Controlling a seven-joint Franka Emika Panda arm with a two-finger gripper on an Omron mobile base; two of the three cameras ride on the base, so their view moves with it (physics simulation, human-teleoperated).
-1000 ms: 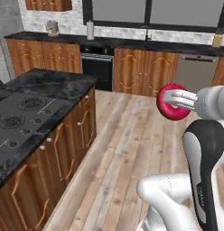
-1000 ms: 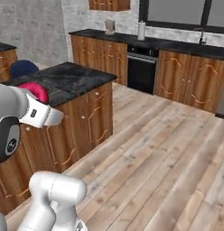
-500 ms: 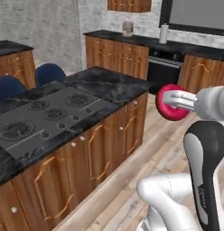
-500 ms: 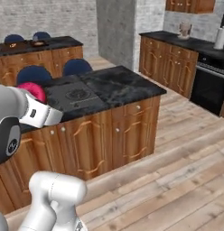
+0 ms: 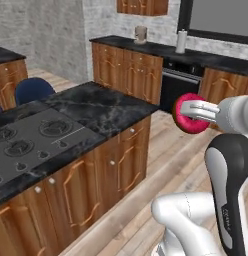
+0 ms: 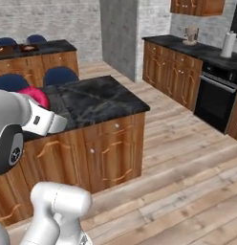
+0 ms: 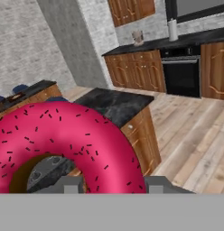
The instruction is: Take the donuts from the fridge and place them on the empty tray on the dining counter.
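Observation:
A ring donut with red-pink icing and dark sprinkles [image 5: 187,121] [image 7: 82,135] is held up in the air, and my gripper [image 5: 190,110] [image 7: 111,185] is shut on it. In the right base view the donut [image 6: 35,95] peeks out behind the white wrist. A far counter with a black top [image 6: 48,46] stands at the upper left; small dark things lie on it, too small to tell. The fridge and the purple donut are out of view.
A black marble island [image 5: 98,106] with a gas cooktop [image 5: 23,140] and wooden fronts stands close by on the left. Blue stools [image 6: 59,75] sit behind it. The back counter [image 5: 161,50] carries a jar [image 5: 141,34] and a paper roll [image 5: 181,41], above a black oven [image 5: 181,87]. Wooden floor lies open to the right.
The whole picture has shifted: the cameras have turned with the base, and the island and back counter have swept to the right. The donut stays in the shut gripper.

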